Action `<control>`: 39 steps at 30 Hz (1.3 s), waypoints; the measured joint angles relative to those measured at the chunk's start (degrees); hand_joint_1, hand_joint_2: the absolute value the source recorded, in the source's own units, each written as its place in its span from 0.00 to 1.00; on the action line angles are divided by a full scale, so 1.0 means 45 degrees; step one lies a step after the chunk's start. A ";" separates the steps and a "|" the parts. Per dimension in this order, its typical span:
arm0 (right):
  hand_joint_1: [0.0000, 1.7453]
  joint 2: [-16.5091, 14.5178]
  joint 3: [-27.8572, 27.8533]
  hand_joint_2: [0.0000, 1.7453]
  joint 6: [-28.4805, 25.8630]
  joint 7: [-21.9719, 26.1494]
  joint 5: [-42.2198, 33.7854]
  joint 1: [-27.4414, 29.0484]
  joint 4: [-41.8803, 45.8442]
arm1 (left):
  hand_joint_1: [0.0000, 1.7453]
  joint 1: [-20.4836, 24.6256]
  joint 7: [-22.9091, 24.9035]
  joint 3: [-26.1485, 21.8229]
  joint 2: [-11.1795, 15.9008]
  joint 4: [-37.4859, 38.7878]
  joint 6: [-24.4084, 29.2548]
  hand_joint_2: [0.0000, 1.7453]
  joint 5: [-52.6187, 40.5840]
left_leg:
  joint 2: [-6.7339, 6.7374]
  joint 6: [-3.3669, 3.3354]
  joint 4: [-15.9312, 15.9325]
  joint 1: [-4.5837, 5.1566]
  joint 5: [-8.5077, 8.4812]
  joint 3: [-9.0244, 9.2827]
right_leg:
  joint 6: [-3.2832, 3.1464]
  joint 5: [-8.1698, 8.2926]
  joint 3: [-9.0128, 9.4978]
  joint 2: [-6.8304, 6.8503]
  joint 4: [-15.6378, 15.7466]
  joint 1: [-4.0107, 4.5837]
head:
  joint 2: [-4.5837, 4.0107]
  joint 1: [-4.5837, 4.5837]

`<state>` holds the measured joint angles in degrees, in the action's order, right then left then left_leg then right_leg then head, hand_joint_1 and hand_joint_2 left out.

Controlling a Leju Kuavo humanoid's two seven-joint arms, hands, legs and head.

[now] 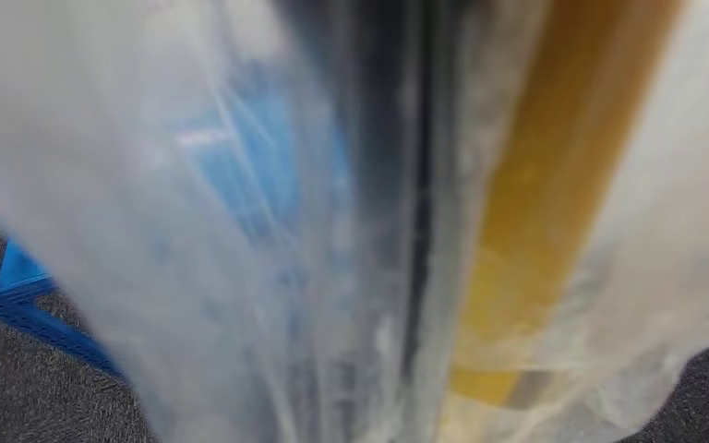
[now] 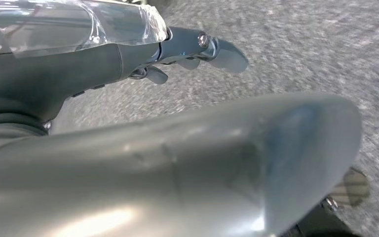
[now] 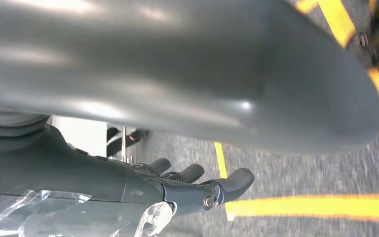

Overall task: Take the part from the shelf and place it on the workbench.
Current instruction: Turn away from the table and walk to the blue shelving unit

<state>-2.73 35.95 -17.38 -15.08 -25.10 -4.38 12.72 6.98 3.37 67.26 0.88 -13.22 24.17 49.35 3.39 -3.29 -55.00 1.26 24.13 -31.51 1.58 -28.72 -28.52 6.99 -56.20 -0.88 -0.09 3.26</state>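
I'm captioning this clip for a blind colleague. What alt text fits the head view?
Blurred, close-up clear plastic wrapping covers nearly the whole view, with a dark strip and a yellow-brown band showing through it. A blue metal frame and grey carpet show at lower left.

floor (image 2: pixel 296 44): grey speckled carpet, beneath and beyond both hands | yellow floor lines (image 3: pixel 316 206): marked on the carpet past the right hand's fingertips, one running across, another branching off it, a third slanting by the thumb | blue perforated shelf rail (image 1: pixel 28 318): low over the carpet, head view's lower left
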 joint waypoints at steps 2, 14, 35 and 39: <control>0.00 -0.0017 0.0000 0.00 -0.0013 0.0011 -0.0024 -0.0027 0.0007 | 0.00 -0.0041 0.0001 0.0002 0.0002 0.0000 -0.0001 0.00 0.0009 | -0.0295 -0.0010 0.0325 -0.0100 -0.0171 0.0231 | 0.0117 -0.0212 0.0047 -0.0289 -0.0205 0.0013 | -0.0001 -0.0021; 0.00 0.0025 0.0000 0.00 -0.0050 0.0225 -0.0184 0.0050 0.0006 | 0.00 -0.0048 0.0023 0.0004 -0.0001 0.0000 -0.0013 0.00 0.0087 | -0.1299 0.0376 0.0146 -0.0264 0.0151 0.0396 | 0.0224 0.0455 -0.0441 -0.1759 -0.0002 -0.0144 | -0.0004 -0.0155; 0.00 0.0006 0.0000 1.00 -0.0497 0.0148 -0.0416 0.0013 0.0005 | 0.00 -0.0043 0.0288 -0.0018 -0.0007 0.0000 -0.0066 1.00 0.0441 | -0.0819 0.0056 0.0450 -0.0296 -0.0211 0.0308 | 0.0271 -0.1009 -0.0934 -0.1531 -0.1917 -0.0088 | -0.0004 -0.0062; 0.00 0.0033 0.0000 1.00 -0.0534 0.0206 -0.0577 0.0036 0.0001 | 0.00 -0.0068 0.0454 -0.0026 -0.0034 0.0000 -0.0084 1.00 0.0492 | -0.0883 0.0048 0.0423 -0.0296 -0.0127 0.0393 | 0.0366 -0.1017 -0.1803 -0.1545 -0.3178 -0.0106 | -0.0004 -0.0092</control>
<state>-2.58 35.95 -19.78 -14.15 -27.70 -4.22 12.72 6.67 5.41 67.14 0.73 -13.22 23.79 51.57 -0.58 -3.07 -53.10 -0.07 23.55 -29.74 3.22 -33.30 -36.63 0.04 -70.50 -1.36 -0.11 2.85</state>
